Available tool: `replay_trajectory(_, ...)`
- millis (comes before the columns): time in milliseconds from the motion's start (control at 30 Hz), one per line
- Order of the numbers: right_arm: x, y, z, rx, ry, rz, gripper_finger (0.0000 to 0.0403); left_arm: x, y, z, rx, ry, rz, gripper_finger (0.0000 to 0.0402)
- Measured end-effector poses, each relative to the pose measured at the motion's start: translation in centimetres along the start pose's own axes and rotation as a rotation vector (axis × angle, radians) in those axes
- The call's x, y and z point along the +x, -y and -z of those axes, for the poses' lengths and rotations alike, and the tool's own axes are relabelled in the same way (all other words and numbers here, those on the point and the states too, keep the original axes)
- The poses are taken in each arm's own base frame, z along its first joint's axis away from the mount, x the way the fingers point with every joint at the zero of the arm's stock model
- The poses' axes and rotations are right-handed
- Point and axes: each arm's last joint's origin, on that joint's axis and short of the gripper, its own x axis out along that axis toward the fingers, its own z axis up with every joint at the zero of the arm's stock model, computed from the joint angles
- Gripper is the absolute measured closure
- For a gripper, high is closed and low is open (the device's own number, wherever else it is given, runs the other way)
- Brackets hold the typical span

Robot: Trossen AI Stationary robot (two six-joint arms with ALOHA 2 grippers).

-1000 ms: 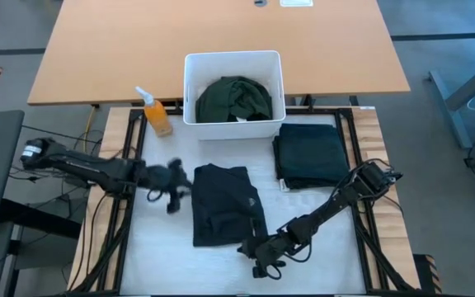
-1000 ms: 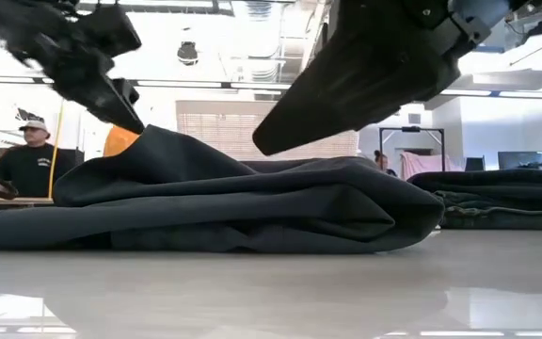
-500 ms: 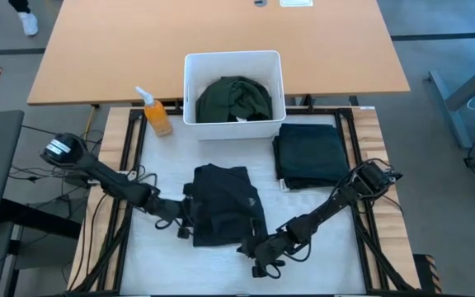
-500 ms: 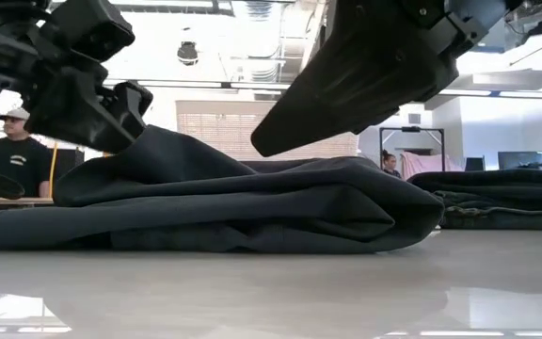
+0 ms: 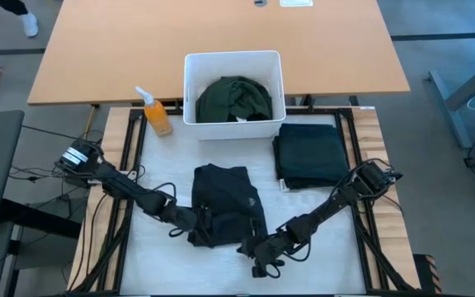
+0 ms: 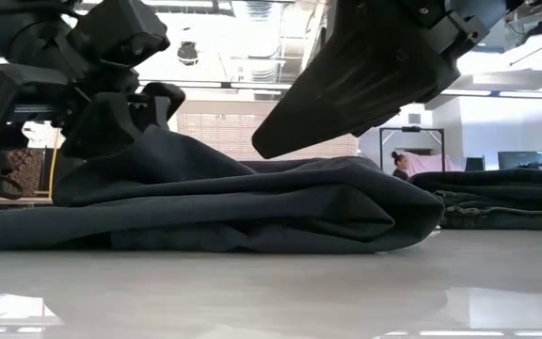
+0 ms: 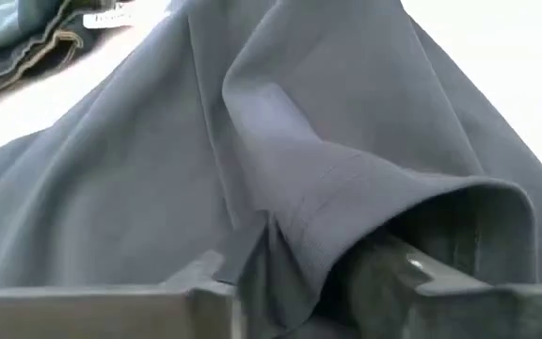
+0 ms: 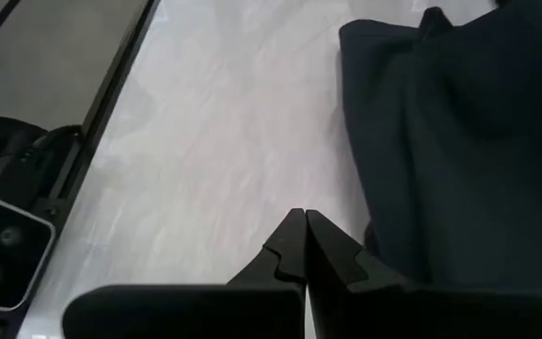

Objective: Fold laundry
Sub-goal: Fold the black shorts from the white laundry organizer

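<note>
pinching one of three garments (image 5: 228,213), left fingers (image 7: 422,273); right fingers (image 8: 301,247) closed, empty

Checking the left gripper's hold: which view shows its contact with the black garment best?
Left wrist view: the black garment drapes over a finger. High view shows the left gripper at its edge; low view shows it from the side.

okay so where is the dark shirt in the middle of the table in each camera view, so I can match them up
High view: the dark shirt lies mid-table, below the white bin.
Low view: the dark shirt spans the picture's left and middle, on the table.
Left wrist view: the dark shirt fills most of the picture.
Right wrist view: the dark shirt fills the picture's right.
Shared landmark: the folded dark green stack, seen at right in the low view.
</note>
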Motion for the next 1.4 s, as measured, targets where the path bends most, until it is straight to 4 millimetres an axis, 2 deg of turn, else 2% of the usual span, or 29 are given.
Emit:
replay_trajectory(133, -0.1, -0.2, 0.2, -0.006, -0.007, -0.003, 0.0382, -0.6, -0.3, -1.3, 0.057, -0.135, -0.055, 0.0386)
replay_trajectory(300, -0.1, -0.2, 0.3, -0.007, -0.019, 0.002, 0.0382, -2.0, -0.4, -3.8, 0.114, -0.267, -0.060, 0.0400)
replay_trajectory(400, -0.2, -0.3, 0.3, -0.010, -0.025, 0.000, 0.0382, -3.4, 0.4, -5.4, 0.150, -0.301, -0.014, 0.0401)
replay_trajectory(467, -0.5, -0.3, 0.3, -0.014, -0.037, -0.015, 0.0382, -4.3, 1.0, -5.7, 0.158, -0.344, 0.031, 0.0401)
replay_trajectory(600, -2.1, -0.5, -0.7, -0.043, -0.038, -0.041, 0.0382, -5.1, 2.5, -4.9, 0.086, -0.405, 0.148, 0.0401)
replay_trajectory(733, -3.0, 0.0, -2.4, -0.049, 0.043, -0.038, 0.0382, -4.6, 4.2, -3.6, 0.071, -0.397, 0.112, 0.0401)
replay_trajectory(867, -1.5, 1.7, -3.1, 0.010, 0.111, -0.013, 0.0382, -3.4, 4.9, -2.8, 0.088, -0.381, 0.023, 0.0401)
replay_trajectory(1033, 1.7, 3.4, -2.0, 0.067, 0.130, 0.020, 0.0382, -2.9, 5.1, -2.0, 0.108, -0.445, 0.023, 0.0402)
replay_trajectory(1133, 2.9, 3.8, -1.2, 0.088, 0.112, 0.026, 0.0382, -3.1, 5.2, -1.9, 0.113, -0.465, 0.080, 0.0401)
replay_trajectory(1233, 3.4, 3.7, -0.5, 0.090, 0.079, 0.005, 0.0382, -3.5, 5.6, -2.2, 0.107, -0.474, 0.148, 0.0401)
replay_trajectory(1400, 3.3, 3.2, -0.1, 0.091, 0.043, -0.014, 0.0382, -4.0, 6.0, -2.7, 0.084, -0.513, 0.236, 0.0396)
